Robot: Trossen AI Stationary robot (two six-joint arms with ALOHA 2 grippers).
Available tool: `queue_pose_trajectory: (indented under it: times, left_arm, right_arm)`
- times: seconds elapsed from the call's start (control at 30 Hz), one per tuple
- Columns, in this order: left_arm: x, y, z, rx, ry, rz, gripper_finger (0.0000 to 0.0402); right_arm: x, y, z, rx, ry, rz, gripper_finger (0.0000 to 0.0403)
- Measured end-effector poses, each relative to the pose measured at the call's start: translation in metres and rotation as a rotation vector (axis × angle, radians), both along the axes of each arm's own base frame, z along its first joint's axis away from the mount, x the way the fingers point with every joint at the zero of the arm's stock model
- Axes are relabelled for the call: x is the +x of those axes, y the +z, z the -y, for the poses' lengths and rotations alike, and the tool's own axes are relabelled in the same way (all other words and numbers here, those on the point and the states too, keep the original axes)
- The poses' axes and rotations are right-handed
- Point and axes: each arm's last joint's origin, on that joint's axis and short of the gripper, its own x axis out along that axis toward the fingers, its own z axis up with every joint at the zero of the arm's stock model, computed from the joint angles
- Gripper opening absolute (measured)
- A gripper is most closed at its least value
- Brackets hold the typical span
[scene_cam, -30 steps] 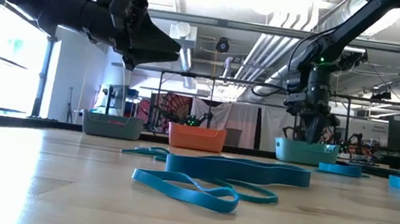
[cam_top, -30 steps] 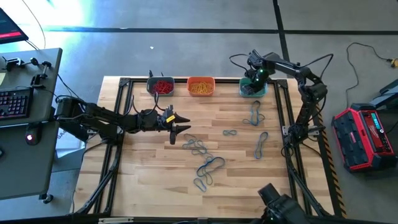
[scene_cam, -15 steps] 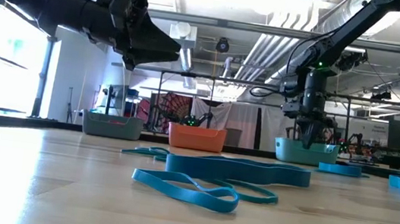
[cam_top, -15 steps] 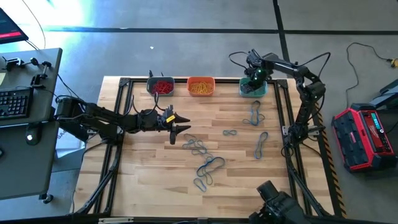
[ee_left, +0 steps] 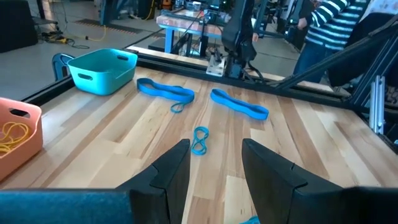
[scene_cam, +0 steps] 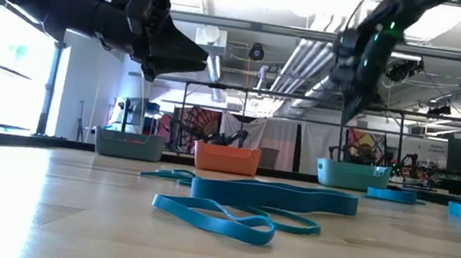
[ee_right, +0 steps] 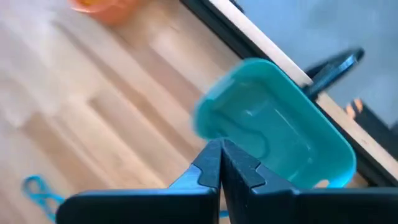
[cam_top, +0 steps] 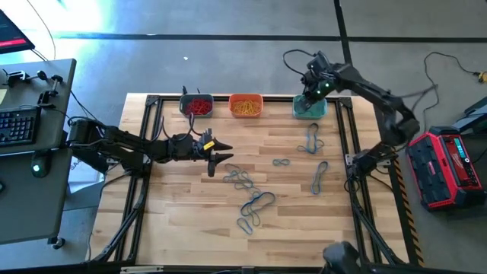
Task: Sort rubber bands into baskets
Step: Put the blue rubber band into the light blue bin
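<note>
Wooden counter (cam_top: pixel 190 198): blue bands (cam_top: pixel 251 199) lie mid-counter. Right end effector (ee_right: pixel 221 163), pinched together, seemingly empty, hangs over teal basket (cam_top: pixel 309 109); left end effector (ee_left: pixel 214 168), parted, must descend on one.

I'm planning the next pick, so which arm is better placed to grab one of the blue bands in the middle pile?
Left. The left gripper hovers open beside the pile of blue rubber bands, while the right gripper is shut, up over the teal basket at the table's far edge.
</note>
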Motion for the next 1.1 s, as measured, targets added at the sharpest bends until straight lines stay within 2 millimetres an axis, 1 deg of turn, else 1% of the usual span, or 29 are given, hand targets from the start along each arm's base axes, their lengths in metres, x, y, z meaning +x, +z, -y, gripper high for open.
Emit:
queue_pose_trajectory:
  times: [0.13, 0.23, 0.33, 0.4, 0.53, 0.6, 0.77, 0.9, 1.0, 1.1]
  left_arm:
    - [-0.001, -0.003, 0.0, 0.0, -0.001, -0.032, 0.0137]
    - [-0.001, -0.004, 0.0, 0.0, -0.001, -0.046, 0.0137]
    - [-0.001, -0.005, 0.0, 0.0, -0.001, -0.048, 0.0137]
    - [-0.001, -0.005, 0.0, 0.0, -0.001, -0.05, 0.0137]
    - [-0.001, -0.005, 0.0, 0.002, -0.001, -0.05, 0.0137]
    - [-0.001, -0.005, 0.0, 0.002, -0.002, -0.05, 0.0137]
    - [-0.001, -0.005, 0.0, 0.024, -0.006, -0.056, 0.0137]
    - [-0.001, -0.005, 0.0, 0.027, -0.007, -0.056, 0.0137]
    - [-0.001, -0.005, 0.0, 0.027, -0.007, -0.055, 0.0137]
    - [-0.001, -0.005, 0.0, 0.027, -0.007, -0.055, 0.0137]
  right_arm:
    - [0.01, 0.025, -0.032, -0.059, 0.071, 0.049, 0.0]
    - [0.019, 0.036, -0.055, -0.102, 0.114, 0.064, 0.0]
    - [0.029, 0.042, -0.074, -0.118, 0.143, 0.08, 0.0]
    - [0.035, 0.043, -0.084, -0.12, 0.128, 0.077, 0.0]
    - [0.041, 0.038, -0.1, -0.113, -0.001, 0.034, 0.0]
    - [0.039, 0.027, -0.107, -0.091, -0.059, 0.005, 0.0]
    - [0.023, -0.022, -0.126, 0.002, -0.163, -0.097, 0.0]
    - [0.01, -0.058, -0.141, 0.041, -0.225, -0.122, 0.0]
    - [0.005, -0.078, -0.148, 0.047, -0.252, -0.13, 0.0]
    - [0.0, -0.091, -0.152, 0.017, -0.298, -0.149, 0.0003]
